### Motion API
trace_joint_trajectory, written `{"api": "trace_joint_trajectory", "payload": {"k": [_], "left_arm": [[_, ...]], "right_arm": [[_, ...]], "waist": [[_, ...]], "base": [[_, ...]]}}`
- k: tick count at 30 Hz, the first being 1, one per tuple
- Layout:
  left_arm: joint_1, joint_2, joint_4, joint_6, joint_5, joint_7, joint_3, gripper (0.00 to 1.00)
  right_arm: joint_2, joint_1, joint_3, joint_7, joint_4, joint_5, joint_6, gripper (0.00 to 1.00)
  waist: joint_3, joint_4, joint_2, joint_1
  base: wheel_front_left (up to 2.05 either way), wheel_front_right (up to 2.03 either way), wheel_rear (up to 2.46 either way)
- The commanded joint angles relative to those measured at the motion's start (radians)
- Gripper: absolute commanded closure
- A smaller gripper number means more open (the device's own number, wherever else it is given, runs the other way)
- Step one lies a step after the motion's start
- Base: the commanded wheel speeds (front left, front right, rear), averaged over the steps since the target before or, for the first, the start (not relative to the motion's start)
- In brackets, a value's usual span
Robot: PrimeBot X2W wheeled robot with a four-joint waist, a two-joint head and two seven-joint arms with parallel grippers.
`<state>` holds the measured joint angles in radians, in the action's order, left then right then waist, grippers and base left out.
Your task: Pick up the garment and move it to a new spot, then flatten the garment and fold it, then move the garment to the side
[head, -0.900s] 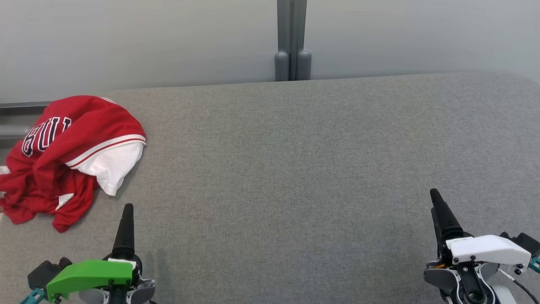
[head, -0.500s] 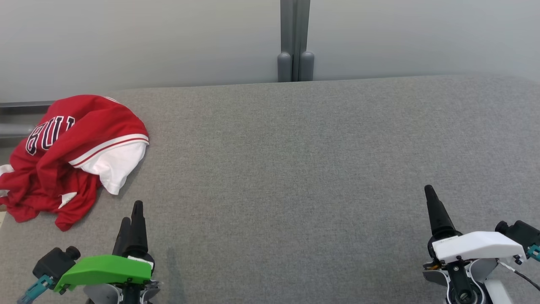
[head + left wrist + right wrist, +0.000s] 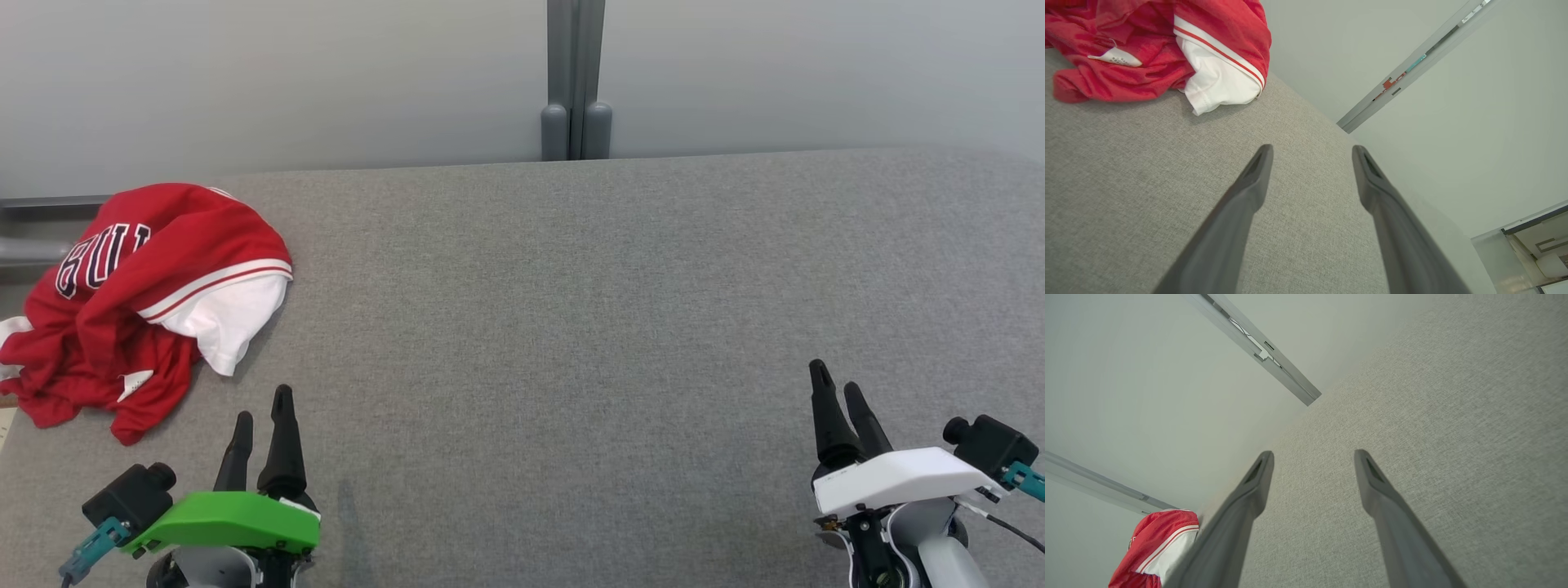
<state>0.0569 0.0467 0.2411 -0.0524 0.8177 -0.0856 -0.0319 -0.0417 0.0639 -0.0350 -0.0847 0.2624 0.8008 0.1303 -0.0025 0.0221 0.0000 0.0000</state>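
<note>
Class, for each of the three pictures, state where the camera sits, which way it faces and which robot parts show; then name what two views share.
Head view: on the robot's head, facing forward and down at the grey table; left gripper and right gripper show, both open.
Left wrist view: on the left wrist, facing along its fingers toward the red garment.
Right wrist view: on the right wrist, facing along its fingers across the table toward the wall.
Shared: both wrist views show the garment.
</note>
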Motion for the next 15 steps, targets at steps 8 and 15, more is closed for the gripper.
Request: {"api": "trace_joint_trajectory", "payload": {"k": [8, 15], "left_arm": [[0.017, 0.016, 0.006, 0.01, -0.129, -0.032, -0.012, 0.0], [0.016, 0.017, 0.009, 0.014, -0.208, -0.052, -0.017, 0.0]], "right_arm": [[-0.006, 0.012, 0.013, -0.033, -0.009, -0.123, 0.0, 0.0], [-0.007, 0.013, 0.024, -0.048, -0.006, -0.199, 0.0, 0.0]], "waist": [[0.001, 0.002, 0.0, 0.0], [0.001, 0.003, 0.0, 0.0]], "base": [[0.0, 0.0, 0.0], [0.0, 0.0, 0.0]]}}
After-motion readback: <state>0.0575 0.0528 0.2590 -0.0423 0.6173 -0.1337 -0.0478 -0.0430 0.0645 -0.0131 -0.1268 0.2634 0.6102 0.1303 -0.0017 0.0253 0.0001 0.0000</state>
